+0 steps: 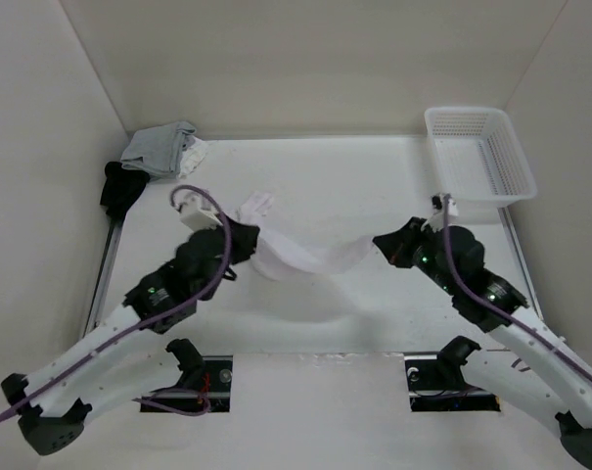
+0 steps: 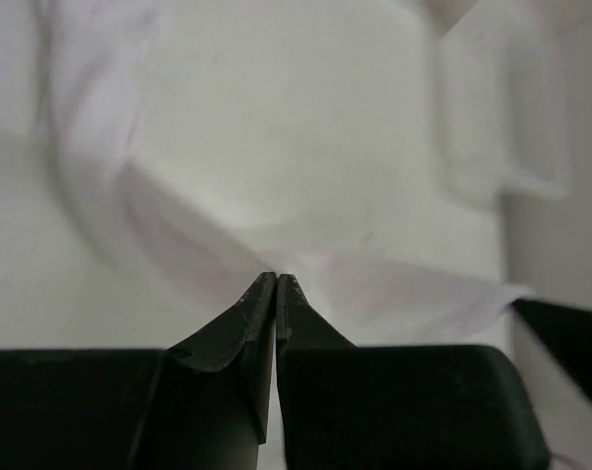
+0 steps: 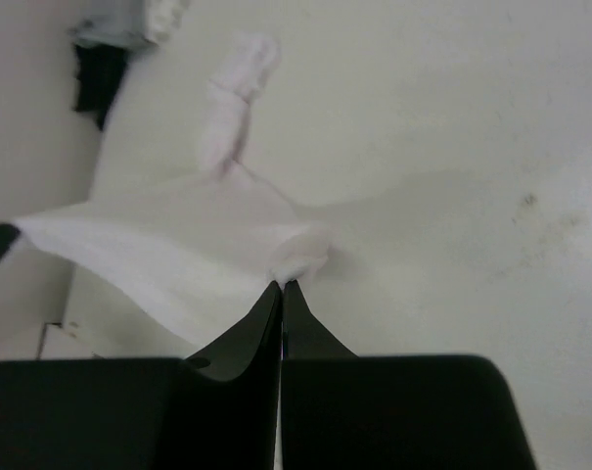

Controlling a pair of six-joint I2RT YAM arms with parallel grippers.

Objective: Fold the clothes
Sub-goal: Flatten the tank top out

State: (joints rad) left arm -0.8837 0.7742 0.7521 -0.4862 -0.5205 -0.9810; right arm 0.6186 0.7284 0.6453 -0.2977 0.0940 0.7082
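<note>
Both pinch clothes [image 1: 305, 257]: left end effector [image 2: 277, 277], right end effector [image 3: 282, 284] | grey pile [image 1: 159, 149]: overhead, right wrist

The left arm [image 1: 129, 323] and the right arm [image 1: 491, 294] reach forward and angle inward. The left gripper [image 1: 249, 238] pinches one end of the white garment [image 1: 305, 259], jaws pressed together. Facing it, the right gripper [image 1: 379, 242] clamps the other end, fingertips meeting.

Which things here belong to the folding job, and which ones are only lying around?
Job: white garment, pinched by left gripper and right gripper.
Lying about: grey-and-white pile, black garment, white basket.
</note>
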